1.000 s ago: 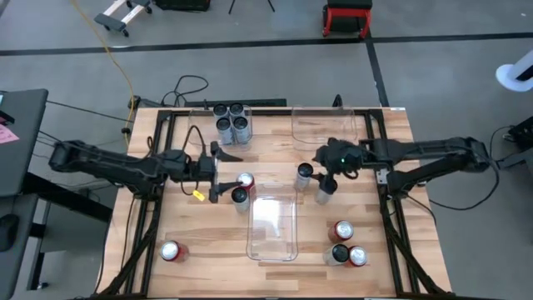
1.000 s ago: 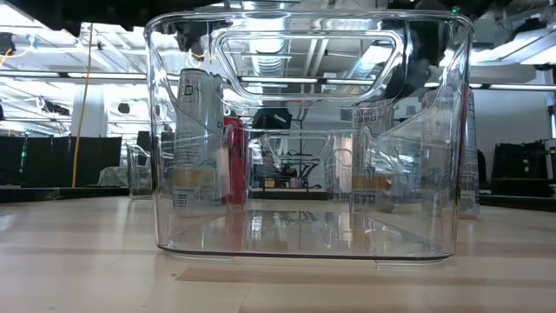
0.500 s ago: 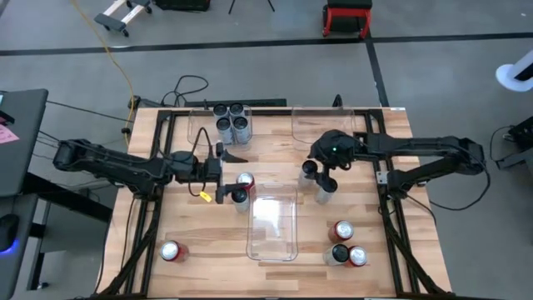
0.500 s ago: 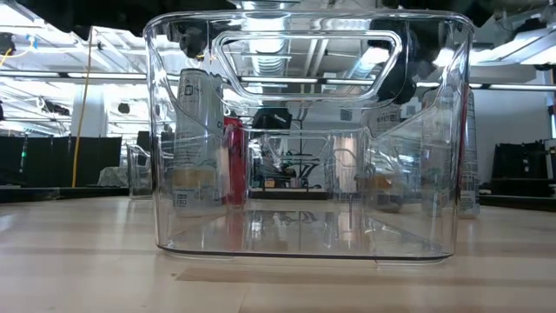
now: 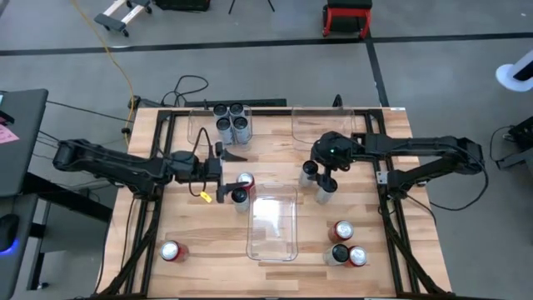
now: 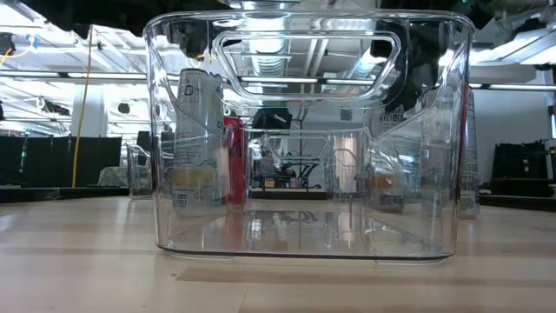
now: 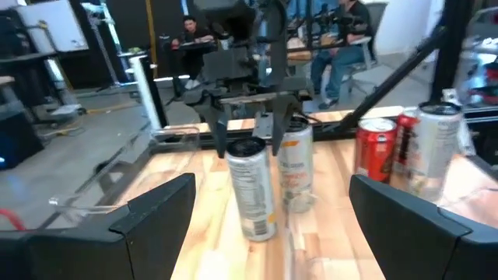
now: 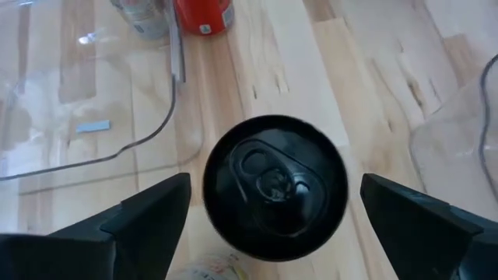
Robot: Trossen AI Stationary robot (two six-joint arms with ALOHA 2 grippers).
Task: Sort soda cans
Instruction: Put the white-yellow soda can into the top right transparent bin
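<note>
- A red soda can with a silver top stands alone near the table's front left corner on the light wooden table.
- The left gripper is held high over the table's left half, its dark fingers spread wide with nothing between them, just beside a red can and a dark-topped can that stand touching each other.
- Four silver-grey cans with dark tops cluster inside a clear plastic bin at the back left.
- A tall clear rectangular plastic bin sits at centre front, with no can inside it.
- The right gripper hangs directly above a silver-grey can with a black top, fingers open on either side of it and not touching; a second like can stands just beside.
- Another clear bin sits at the back right.
- Two red cans and one dark can group near the front right.
</note>
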